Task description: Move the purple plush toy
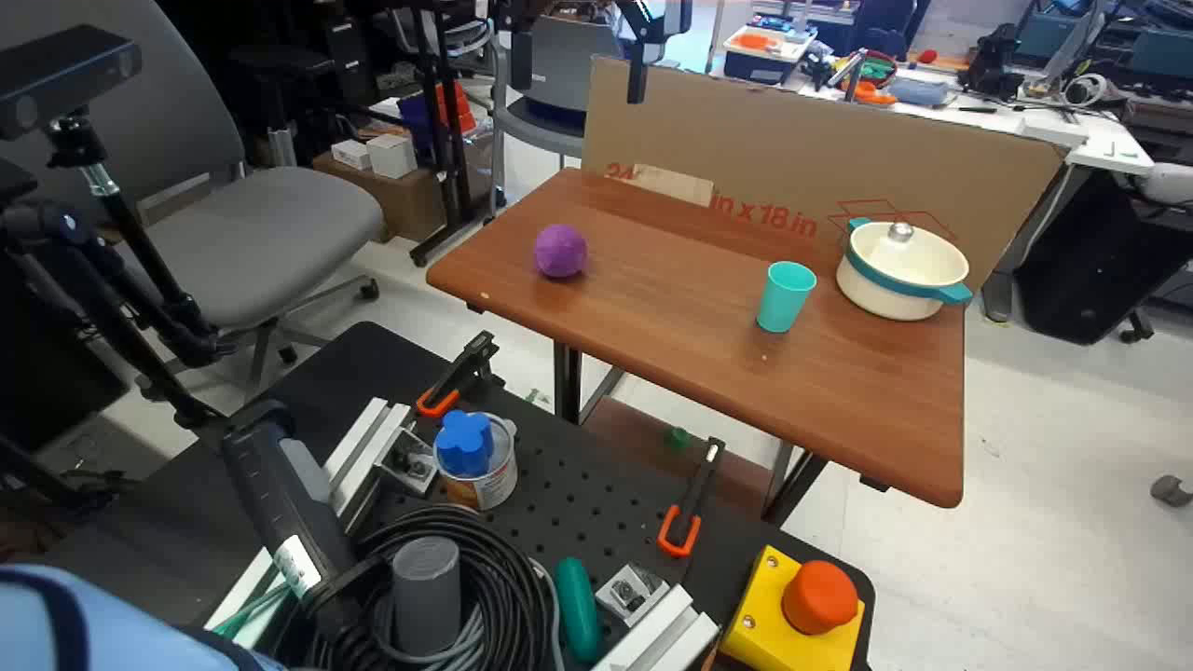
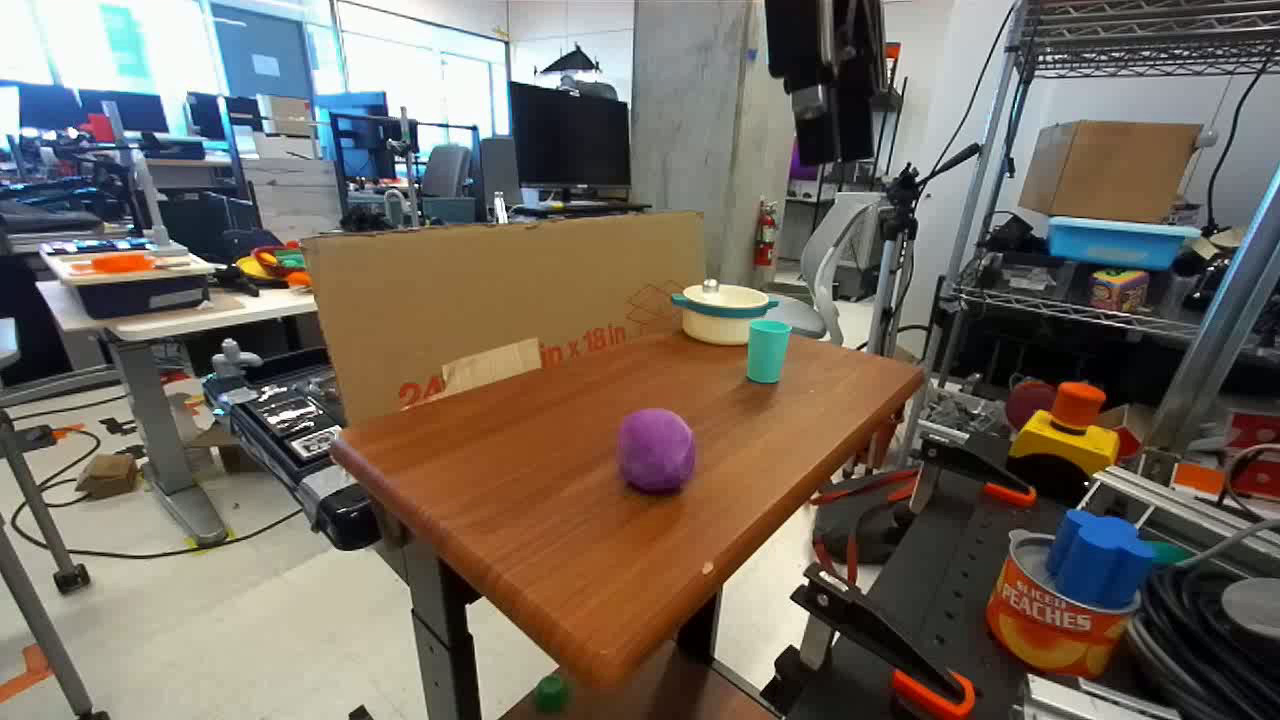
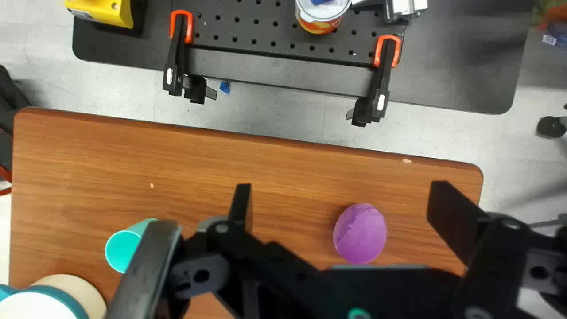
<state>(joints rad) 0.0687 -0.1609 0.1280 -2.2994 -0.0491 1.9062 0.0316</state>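
Note:
The purple plush toy (image 1: 560, 252) is a roundish lump resting on the brown wooden table, near one end. It also shows in an exterior view (image 2: 656, 450) and in the wrist view (image 3: 360, 233). My gripper (image 1: 580, 79) is high above the table, at the top edge of that exterior view. It also hangs at the top of an exterior view (image 2: 832, 150), with its fingers overlapping there. In the wrist view my gripper (image 3: 341, 192) has its fingers wide apart, with nothing between them. The toy lies well below, seen between the two fingers, and is not touched.
A teal cup (image 1: 786, 296) stands upright toward the table's far end from the toy. A cream pot (image 1: 895, 280) with lid and teal handles stands beside it. A cardboard panel (image 2: 500, 290) rises along one long edge of the table (image 2: 520, 520). A black pegboard stand (image 1: 578, 494) faces the opposite edge.

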